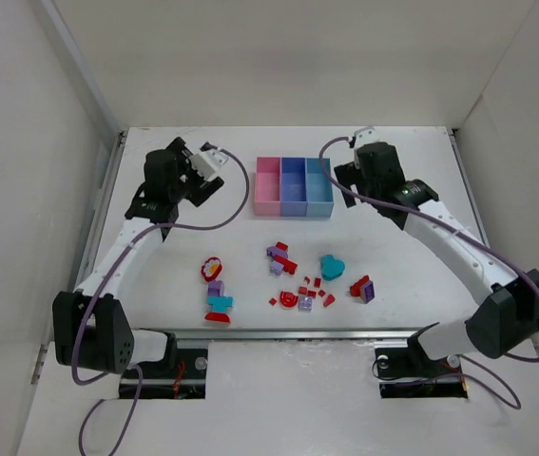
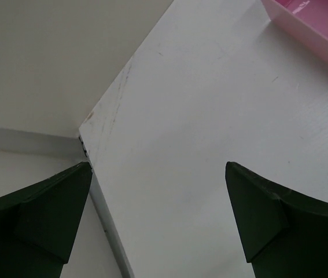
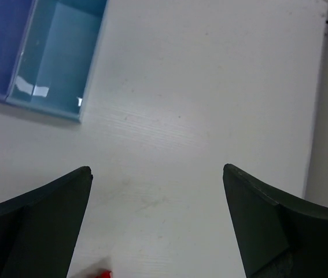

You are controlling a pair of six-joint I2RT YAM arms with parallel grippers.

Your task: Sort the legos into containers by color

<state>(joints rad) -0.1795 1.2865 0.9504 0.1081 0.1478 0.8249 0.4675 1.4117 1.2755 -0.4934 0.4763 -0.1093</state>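
Legos (image 1: 332, 267) tiny, individual shapes unclear

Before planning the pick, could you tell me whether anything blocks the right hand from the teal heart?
Nothing visible does; only bare white table lies between the right hand and the teal plastic heart.

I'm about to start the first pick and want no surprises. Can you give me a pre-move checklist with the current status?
1. Left gripper fingers open, nothing held: ok.
2. Right gripper fingers open, nothing held: ok.
3. Containers upright, tops unobstructed: ok.
4. Legos lie in front of the containers, none sorted yet: ok.
5. A gripper positioned above a piece: not ok, both hover beside the containers.
6. Red, purple and teal cluster loose or clipped together: cannot tell.
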